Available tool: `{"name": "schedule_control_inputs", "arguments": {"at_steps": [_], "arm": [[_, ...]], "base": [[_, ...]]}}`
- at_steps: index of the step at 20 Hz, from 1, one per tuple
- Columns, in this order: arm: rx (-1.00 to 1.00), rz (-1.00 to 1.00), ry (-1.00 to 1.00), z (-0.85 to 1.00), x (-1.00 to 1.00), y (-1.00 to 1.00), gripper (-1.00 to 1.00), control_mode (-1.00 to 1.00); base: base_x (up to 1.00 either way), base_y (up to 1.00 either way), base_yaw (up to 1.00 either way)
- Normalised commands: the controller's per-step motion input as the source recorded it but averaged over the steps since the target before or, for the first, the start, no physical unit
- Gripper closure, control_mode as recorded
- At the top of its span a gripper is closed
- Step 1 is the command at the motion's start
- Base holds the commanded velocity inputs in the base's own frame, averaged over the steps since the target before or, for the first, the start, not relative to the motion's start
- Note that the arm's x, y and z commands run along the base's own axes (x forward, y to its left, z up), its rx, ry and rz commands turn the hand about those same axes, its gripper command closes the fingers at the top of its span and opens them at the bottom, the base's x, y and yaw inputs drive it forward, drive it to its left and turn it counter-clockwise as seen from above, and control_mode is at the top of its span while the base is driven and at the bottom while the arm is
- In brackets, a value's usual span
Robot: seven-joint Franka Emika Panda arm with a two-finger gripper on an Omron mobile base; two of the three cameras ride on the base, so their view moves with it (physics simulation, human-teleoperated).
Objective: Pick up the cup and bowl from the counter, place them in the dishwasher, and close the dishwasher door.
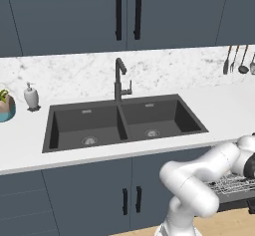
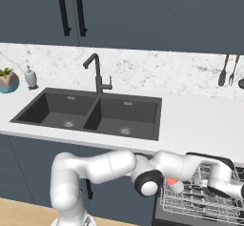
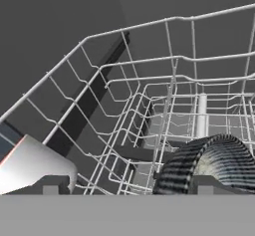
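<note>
Fingers (image 3: pixel 132 185) are spread wide with nothing held. Only rack wire and part of the bowl show through the gap between the tips.

Cup (image 3: pixel 35 168): in the hand view the pale shape with a red edge reads as the cup. It's hard against the outer side of the left-hand finger, not between the two, and I can't tell whether it touches. From the right base view, the cup (image 2: pixel 172 185) sits in the pulled-out dishwasher rack (image 2: pixel 200 202), under the forearm. Red is uppermost and the whitish wall is below, so it looks tipped rather than upright. Its axis seems to lean away from the fingers, but it's too small to be sure.

Looks: small, round, narrower than the arm, with a smooth pale outside and a red rim and inside.

By the other finger there's a dark ribbed round thing (image 3: pixel 209 163) in the rack. That's the bowl.

My read is that the cup is placed. The bowl is in the rack too; only the door is not yet done.

The next move turns on that side clearance. The cup is beside the finger, so back straight out along the hand's own axis. Any sideways swing toward the cup could knock it over in the wire.

The rack (image 1: pixel 231 184) is out below the worktop (image 2: pixel 200 120), right of the sink (image 2: pixel 90 113).
</note>
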Motion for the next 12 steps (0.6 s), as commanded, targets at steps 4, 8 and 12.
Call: {"name": "schedule_control_inputs", "arguments": {"at_steps": [4,8,12], "arm": [[-0.03,-0.04,0.0,0.0,0.03,-0.12,-1.0,-1.0],[-0.2,-0.03,0.0,-0.16,0.26,-0.09,-1.0,-1.0],[-0.39,0.0,0.0,-0.36,0.19,-0.05,-1.0,-1.0]], "base": [[0.0,0.0,0.0],[0.0,0.0,0.0],[0.0,0.0,0.0]]}}
